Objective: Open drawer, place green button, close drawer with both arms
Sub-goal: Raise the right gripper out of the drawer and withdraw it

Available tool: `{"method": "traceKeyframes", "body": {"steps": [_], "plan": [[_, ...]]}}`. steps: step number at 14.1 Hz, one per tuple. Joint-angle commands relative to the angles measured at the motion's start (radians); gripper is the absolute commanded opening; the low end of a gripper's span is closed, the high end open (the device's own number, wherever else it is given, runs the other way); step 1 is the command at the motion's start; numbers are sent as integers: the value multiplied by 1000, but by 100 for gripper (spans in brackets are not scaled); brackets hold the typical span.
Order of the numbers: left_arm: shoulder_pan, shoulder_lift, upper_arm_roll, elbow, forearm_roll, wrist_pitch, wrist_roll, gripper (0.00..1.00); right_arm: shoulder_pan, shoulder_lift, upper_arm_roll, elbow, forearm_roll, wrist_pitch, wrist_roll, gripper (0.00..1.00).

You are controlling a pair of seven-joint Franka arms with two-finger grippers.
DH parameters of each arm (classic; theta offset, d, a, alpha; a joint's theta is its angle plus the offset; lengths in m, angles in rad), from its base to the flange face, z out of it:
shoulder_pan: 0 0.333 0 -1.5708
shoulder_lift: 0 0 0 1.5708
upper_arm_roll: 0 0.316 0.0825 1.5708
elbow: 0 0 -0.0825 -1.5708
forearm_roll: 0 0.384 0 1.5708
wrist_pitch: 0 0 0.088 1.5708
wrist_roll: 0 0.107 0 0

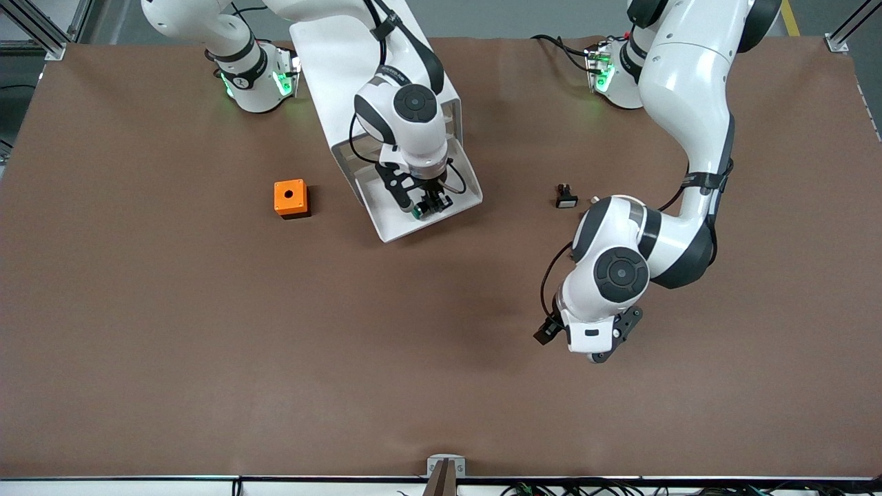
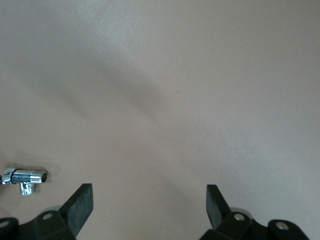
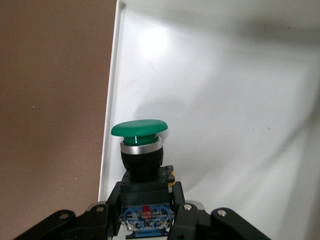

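Observation:
The white cabinet has its drawer pulled out toward the front camera. My right gripper hangs over the open drawer, shut on the button. In the right wrist view the fingers clamp the black body, and the green cap points sideways above the white drawer floor close to its side rim. My left gripper waits over bare table toward the left arm's end. Its fingers stand wide open with nothing between them.
An orange box with a hole sits beside the drawer, toward the right arm's end. A black-and-white switch lies between the drawer and the left arm's elbow. A small chrome fitting lies on the table near the left gripper.

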Motion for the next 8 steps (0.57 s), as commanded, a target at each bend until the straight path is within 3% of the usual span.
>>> {"method": "traceKeyframes", "body": {"steps": [1, 6, 7, 8], "plan": [[-4, -26, -1, -24, 12, -8, -9, 99, 18, 19, -9, 25, 13, -2, 34, 0], [-4, -26, -2, -24, 12, -8, -8, 99, 21, 24, -9, 30, 13, -3, 43, 0], [-4, -24, -2, -24, 12, -8, -8, 99, 19, 24, -9, 30, 13, -6, 40, 14], [-4, -24, -2, -24, 12, -8, -6, 99, 19, 24, -11, 30, 8, -8, 33, 55]]}}
